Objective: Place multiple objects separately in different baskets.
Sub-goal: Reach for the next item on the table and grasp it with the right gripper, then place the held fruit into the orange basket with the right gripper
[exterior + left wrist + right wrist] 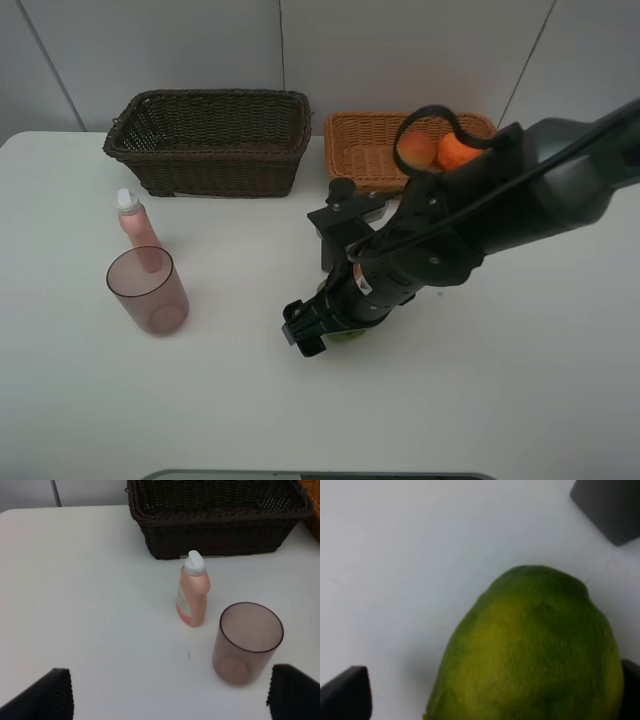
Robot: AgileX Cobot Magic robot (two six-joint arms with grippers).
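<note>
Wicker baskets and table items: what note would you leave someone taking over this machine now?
Left gripper: open, empty. Right gripper: open, jaws either side of the green lime-like fruit.
Done: orange and red-yellow apple-like fruit lie in the light tan wicker basket.
To do: green fruit, dark grey rectangular bottle, slim pink bottle with white cap, translucent pink cup, on the white table. Dark brown wicker basket: nothing visible inside.

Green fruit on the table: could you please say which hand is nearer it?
Right. The right hand straddles the green fruit, open; the left hand faces the pink cup instead.
</note>
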